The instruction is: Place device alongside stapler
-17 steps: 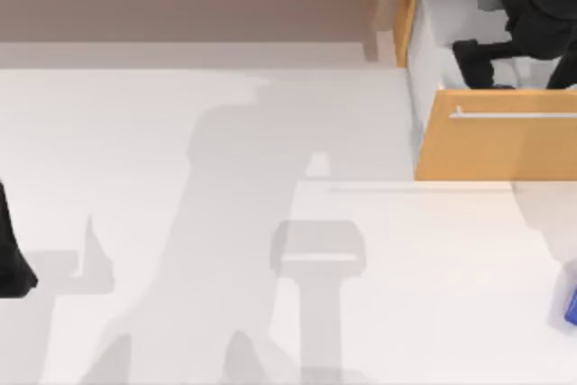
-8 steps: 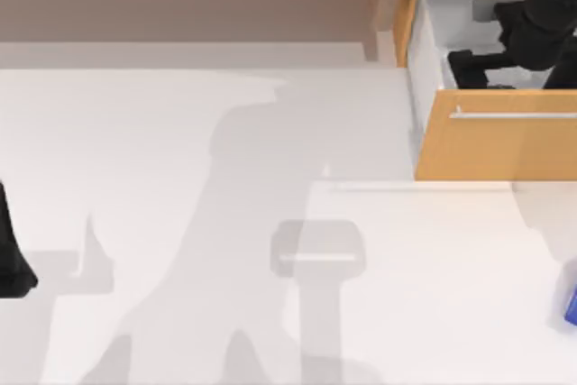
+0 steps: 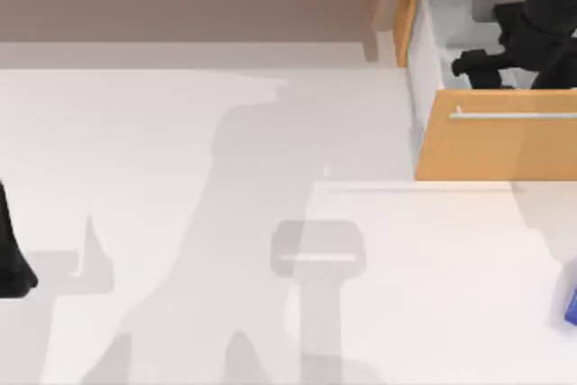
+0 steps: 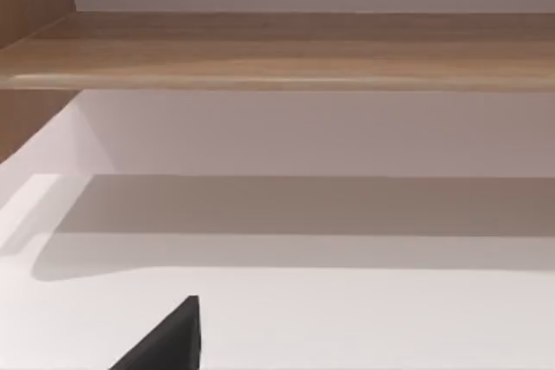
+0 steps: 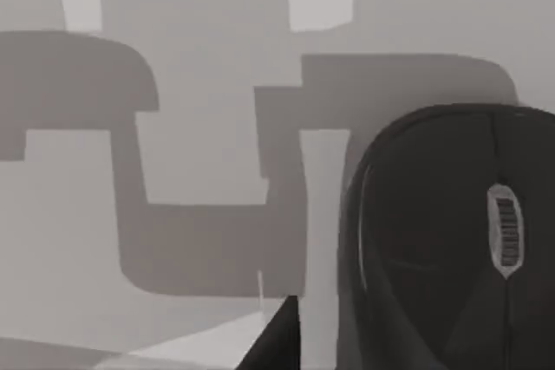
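Still inside the open drawer (image 3: pixel 431 33) at the table's far right, the device (image 5: pixel 434 240) is a black mouse with a pale scroll wheel. In the right wrist view it sits close to the camera, over the drawer's grey floor. From above you cannot separate it from the dark mass of the right gripper (image 3: pixel 478 66) behind the drawer front, just past the metal handle (image 3: pixel 514 115).

Over the last second that dark mass has shifted only slightly, still just behind the drawer front, and the arm's shadow on the table has shifted with it. You might read that as a lift beginning, but the device has not left the drawer.

One dark finger (image 5: pixel 279 335) shows beside the mouse, apart from it. Whether the claw is clamped on the mouse or merely poised over it, you cannot tell.

The stapler (image 3: pixel 570 299) waits at the table's right edge, well apart from the drawer, so the carry is all ahead of you. Your left gripper (image 3: pixel 11 263) is parked at the left edge.
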You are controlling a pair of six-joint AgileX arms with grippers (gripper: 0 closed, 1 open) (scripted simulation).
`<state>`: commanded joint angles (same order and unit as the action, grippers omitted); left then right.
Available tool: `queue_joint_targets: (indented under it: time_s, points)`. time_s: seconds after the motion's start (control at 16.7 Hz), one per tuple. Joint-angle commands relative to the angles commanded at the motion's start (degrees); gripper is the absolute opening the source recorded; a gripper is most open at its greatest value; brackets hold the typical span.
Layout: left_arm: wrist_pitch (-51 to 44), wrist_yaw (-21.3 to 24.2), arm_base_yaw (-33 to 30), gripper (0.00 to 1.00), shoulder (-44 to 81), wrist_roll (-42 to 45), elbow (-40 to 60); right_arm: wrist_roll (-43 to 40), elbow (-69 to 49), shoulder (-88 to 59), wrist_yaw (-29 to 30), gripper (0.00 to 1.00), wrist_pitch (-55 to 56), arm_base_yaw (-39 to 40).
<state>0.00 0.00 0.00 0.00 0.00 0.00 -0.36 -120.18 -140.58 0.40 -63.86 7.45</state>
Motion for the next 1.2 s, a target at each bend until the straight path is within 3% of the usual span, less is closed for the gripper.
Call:
queue_joint_targets:
  time_s: [0.36,1.2]
  points:
    - [0.0,0.0,0.0,1.00,0.0,0.0,0.0,0.0,0.0,0.0,0.0,0.02,0.0,0.0]
    - [0.0,0.0,0.0,1.00,0.0,0.0,0.0,-1.3,0.7,4.2,0.1,0.00,-0.6,0.4]
